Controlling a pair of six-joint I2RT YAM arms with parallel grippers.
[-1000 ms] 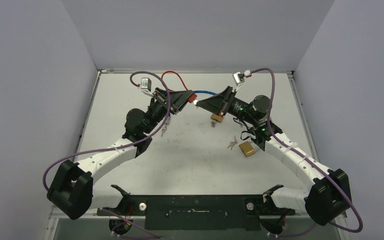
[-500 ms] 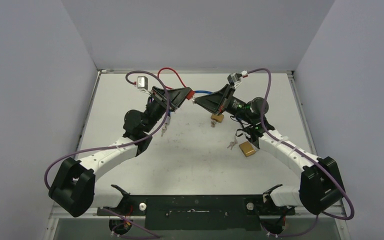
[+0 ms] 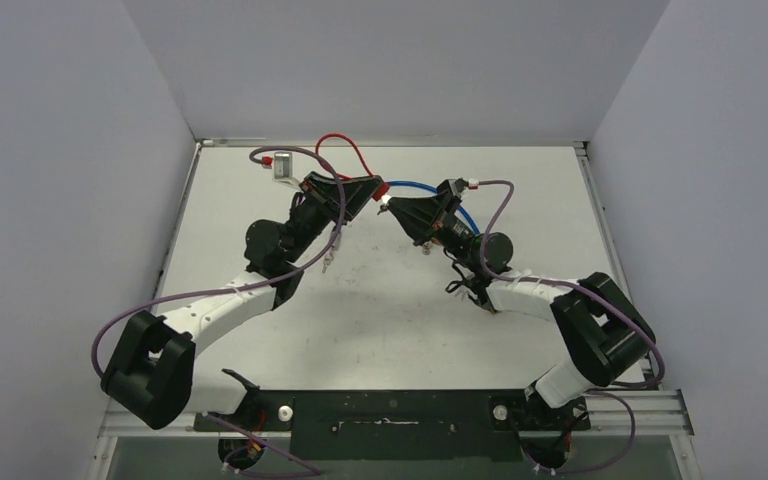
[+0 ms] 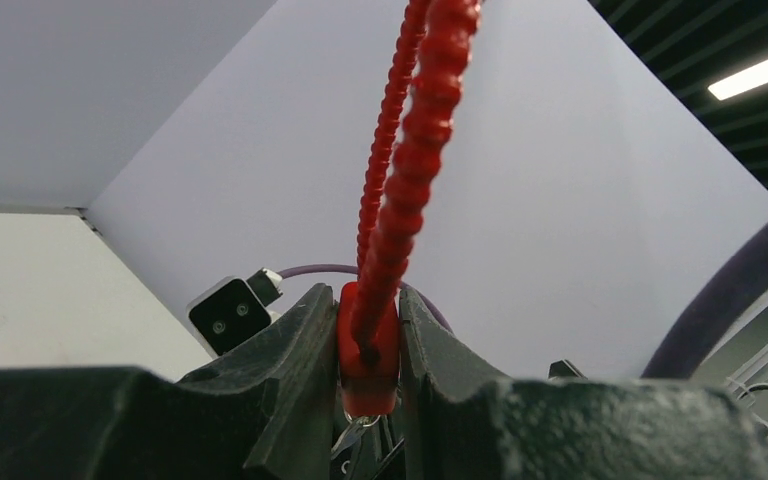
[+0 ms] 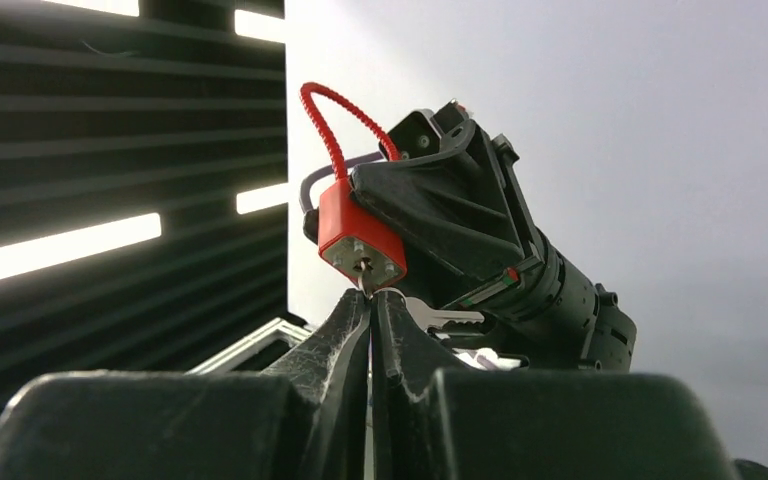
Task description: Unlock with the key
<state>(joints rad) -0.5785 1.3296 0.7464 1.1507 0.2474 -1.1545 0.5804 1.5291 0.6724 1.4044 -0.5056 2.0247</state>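
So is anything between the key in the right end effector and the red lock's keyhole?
Nothing visible. The right end effector pinches the key, its tip already at the keyhole of the red lock, which the left end effector grips. A spare key hangs aside.

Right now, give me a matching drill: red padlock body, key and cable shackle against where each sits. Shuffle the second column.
1. red padlock body
2. key
3. red cable shackle

A. pinched in the right gripper, tip at the padlock
B. loops up out of the padlock
C. clamped in the left gripper

Pairs: 1-C, 2-A, 3-B
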